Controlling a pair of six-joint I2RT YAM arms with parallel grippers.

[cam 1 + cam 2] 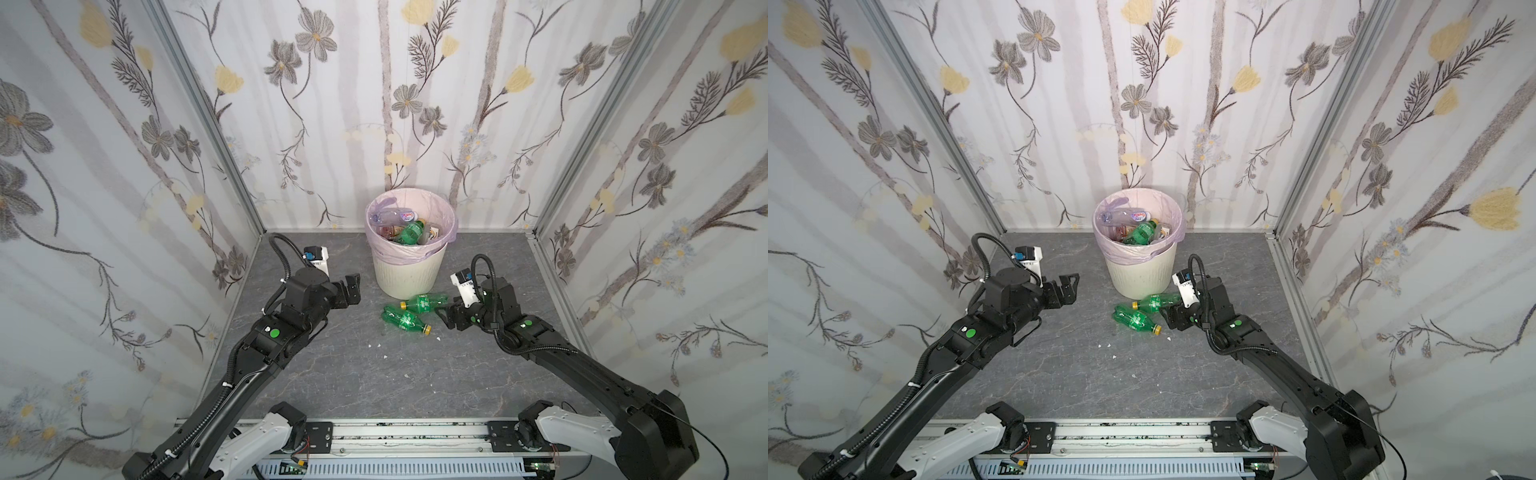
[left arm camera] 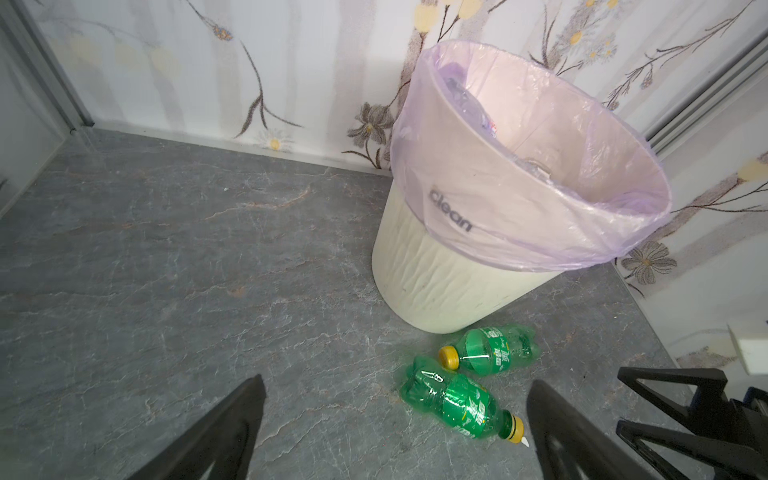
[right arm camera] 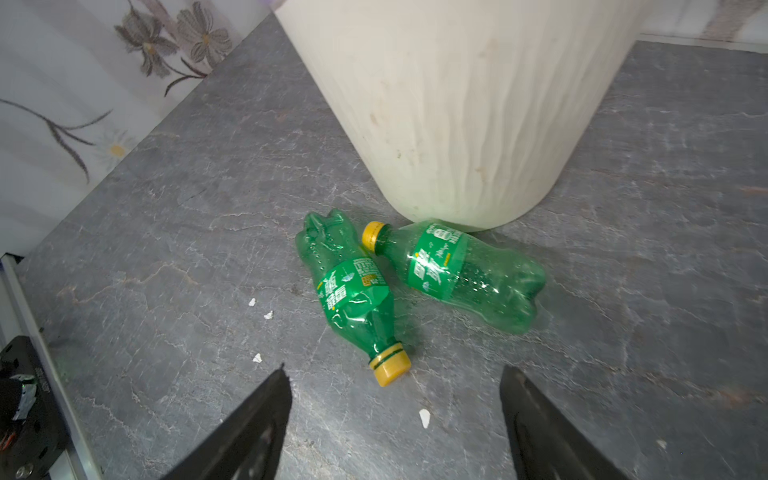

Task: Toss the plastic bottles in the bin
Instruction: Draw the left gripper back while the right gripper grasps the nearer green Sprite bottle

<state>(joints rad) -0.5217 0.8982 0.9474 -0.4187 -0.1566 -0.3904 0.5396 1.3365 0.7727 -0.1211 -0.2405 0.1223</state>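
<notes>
Two green plastic bottles with yellow caps lie on the grey floor in front of the bin. One bottle (image 1: 424,302) (image 1: 1156,301) (image 2: 492,351) (image 3: 461,270) rests against the bin's foot. The other bottle (image 1: 405,319) (image 1: 1136,319) (image 2: 457,405) (image 3: 353,299) lies nearer. The cream ribbed bin (image 1: 409,274) (image 1: 1140,274) (image 2: 440,274) (image 3: 457,104), lined with a pale lilac bag, holds several bottles, among them a green one (image 1: 409,233). My right gripper (image 1: 444,313) (image 1: 1165,316) (image 3: 394,369) is open, low beside the bottles. My left gripper (image 1: 351,286) (image 1: 1069,286) (image 2: 397,380) hovers open, left of the bin.
Flowered walls close the floor in on three sides, with the bin near the back wall. Small white scraps (image 1: 376,345) (image 3: 424,417) lie on the floor. A metal rail (image 1: 407,436) runs along the front edge.
</notes>
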